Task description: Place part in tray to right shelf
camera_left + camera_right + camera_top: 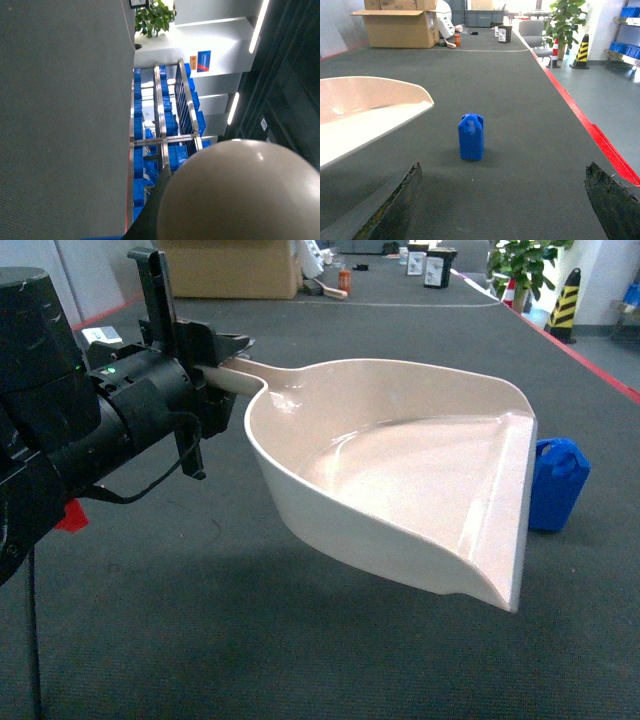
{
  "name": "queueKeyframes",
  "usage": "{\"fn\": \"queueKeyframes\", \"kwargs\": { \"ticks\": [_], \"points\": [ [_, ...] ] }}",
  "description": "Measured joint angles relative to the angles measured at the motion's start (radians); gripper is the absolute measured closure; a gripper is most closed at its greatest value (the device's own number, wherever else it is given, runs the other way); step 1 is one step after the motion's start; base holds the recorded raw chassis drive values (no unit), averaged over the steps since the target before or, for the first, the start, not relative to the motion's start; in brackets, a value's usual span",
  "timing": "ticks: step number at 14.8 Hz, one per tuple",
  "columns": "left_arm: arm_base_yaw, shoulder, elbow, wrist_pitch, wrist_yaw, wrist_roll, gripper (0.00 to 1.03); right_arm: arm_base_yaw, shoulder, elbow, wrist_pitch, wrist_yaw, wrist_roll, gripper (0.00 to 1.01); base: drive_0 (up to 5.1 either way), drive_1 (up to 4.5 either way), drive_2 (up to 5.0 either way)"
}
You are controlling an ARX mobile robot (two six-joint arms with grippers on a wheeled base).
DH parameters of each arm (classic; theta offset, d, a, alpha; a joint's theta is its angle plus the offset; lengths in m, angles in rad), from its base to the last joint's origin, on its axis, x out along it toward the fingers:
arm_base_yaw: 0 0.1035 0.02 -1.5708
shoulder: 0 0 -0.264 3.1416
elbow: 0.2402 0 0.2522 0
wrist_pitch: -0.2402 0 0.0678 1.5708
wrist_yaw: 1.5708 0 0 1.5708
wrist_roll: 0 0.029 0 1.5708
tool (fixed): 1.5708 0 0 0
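The tray [400, 475], a cream dustpan-shaped scoop, hangs above the dark carpet with its wide lip pointing right. My left gripper [226, 368] is shut on its long handle. In the left wrist view the tray [240, 195] fills the lower right beside one dark finger [156, 202]. The part [558, 483], a small bright-blue jug-like block, stands upright on the carpet just right of the lip. My right gripper [502, 200] is open, a little short of the part [471, 136], with the tray [365, 115] to its left. A steel rack with blue crates [170, 125] may be the right shelf.
A cardboard box [400, 22] stands far back on the left. A red floor line [590, 130] runs along the carpet's right edge. Beyond it are a yellow-and-black bollard [581, 50], a potted plant [565, 20] and blue crates [626, 50].
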Motion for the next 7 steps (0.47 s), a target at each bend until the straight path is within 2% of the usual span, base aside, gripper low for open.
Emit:
{"fn": "queueKeyframes", "kwargs": {
  "ticks": [4, 5, 6, 7],
  "points": [
    [-0.002, 0.000, 0.000, 0.000, 0.003, -0.003, 0.91, 0.000, 0.000, 0.000, 0.000, 0.000, 0.000, 0.03, 0.0, 0.00, 0.0],
    [0.001, 0.000, 0.000, 0.000, 0.002, -0.003, 0.91, -0.001, 0.008, 0.007, -0.037, -0.005, -0.005, 0.03, 0.0, 0.00, 0.0],
    [0.003, 0.000, 0.000, 0.000, 0.001, -0.003, 0.91, -0.006, 0.154, 0.087, -0.192, -0.034, -0.035, 0.03, 0.0, 0.00, 0.0],
    [0.000, 0.000, 0.000, 0.002, 0.003, -0.004, 0.91, -0.014, 0.324, 0.152, -0.166, -0.042, -0.039, 0.03, 0.0, 0.00, 0.0]
  ]
}}
